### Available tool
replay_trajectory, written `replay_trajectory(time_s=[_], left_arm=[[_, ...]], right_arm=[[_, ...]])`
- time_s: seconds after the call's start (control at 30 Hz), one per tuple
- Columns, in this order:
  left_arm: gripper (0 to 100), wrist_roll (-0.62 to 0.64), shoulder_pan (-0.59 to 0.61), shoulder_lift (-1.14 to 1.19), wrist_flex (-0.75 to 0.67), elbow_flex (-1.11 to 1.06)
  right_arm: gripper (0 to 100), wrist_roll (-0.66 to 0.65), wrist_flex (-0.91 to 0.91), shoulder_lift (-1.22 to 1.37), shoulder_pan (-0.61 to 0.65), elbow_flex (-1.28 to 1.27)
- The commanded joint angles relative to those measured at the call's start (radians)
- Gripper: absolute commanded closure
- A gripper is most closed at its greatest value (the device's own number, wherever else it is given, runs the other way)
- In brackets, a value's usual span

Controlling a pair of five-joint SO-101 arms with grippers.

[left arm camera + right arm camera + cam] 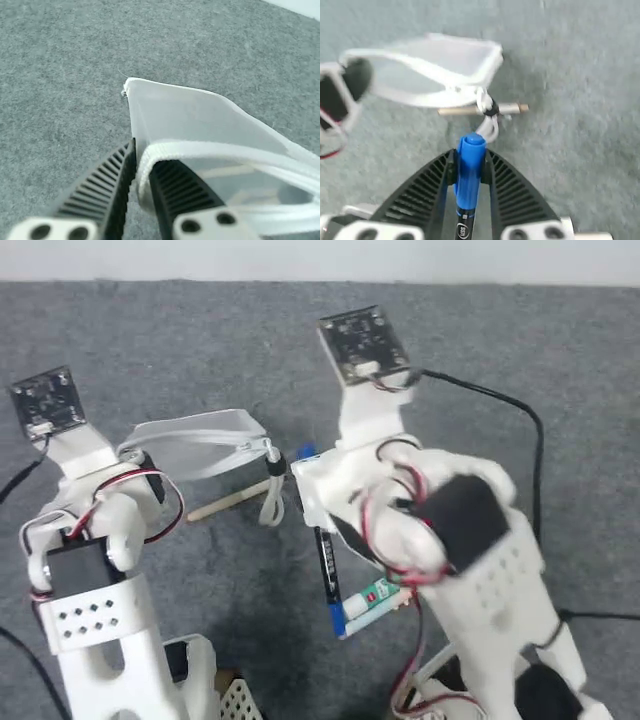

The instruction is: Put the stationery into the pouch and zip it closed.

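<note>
Currently the right gripper (469, 154) has its fingers narrow, clamped on a pen's blue cap. The left gripper (142, 160) is pinched tight on the rim of the pouch (200, 120), holding one end up off the grey mat (500, 360) w/ the mouth gaping.

Risks, as I judge them:
- The cap is aimed nearer the zip pull (487, 106) and its cord than mid-mouth. Pushed straight on, it could snag the cord or butt the rim instead of going in.
- A rim hit would shove the soft pouch, and that could drag the rim out of the left pinch, since only a thin strip is held.
- A wooden stick (465, 110) lies on the mat just by the zip end, betw. pen and pouch. A low approach may knock it away.

Pen's long axis runs across the fingers, cap fwd toward the pouch, barrel hanging down away from it. Pouch's long axis runs from the left gripper across to the zip-pull end near the right arm. A white tube (375, 598) sits on the mat by the right arm, not yet packed.
</note>
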State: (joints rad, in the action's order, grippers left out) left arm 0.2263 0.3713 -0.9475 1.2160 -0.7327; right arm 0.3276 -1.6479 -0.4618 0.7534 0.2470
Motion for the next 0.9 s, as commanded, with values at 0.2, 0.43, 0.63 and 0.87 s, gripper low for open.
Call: replay_trajectory(time_s=[0.2, 0.43, 0.63, 0.87], left_arm=[[99, 0.011, -0.006, -0.005, -0.034, 0.039], [99, 0.012, -0.006, -0.003, -0.035, 0.036], [99, 0.012, -0.006, -0.003, -0.034, 0.033], [99, 0.012, -0.006, -0.005, -0.037, 0.033]], right_arm=[[99.3, 0.012, 0.143, -0.097, 0.01, 0.006], [99.3, 0.011, 0.163, -0.113, 0.058, 0.006], [99.3, 0.011, 0.131, -0.196, 0.093, 0.005], [99.3, 0.011, 0.252, -0.214, 0.091, -0.069]])
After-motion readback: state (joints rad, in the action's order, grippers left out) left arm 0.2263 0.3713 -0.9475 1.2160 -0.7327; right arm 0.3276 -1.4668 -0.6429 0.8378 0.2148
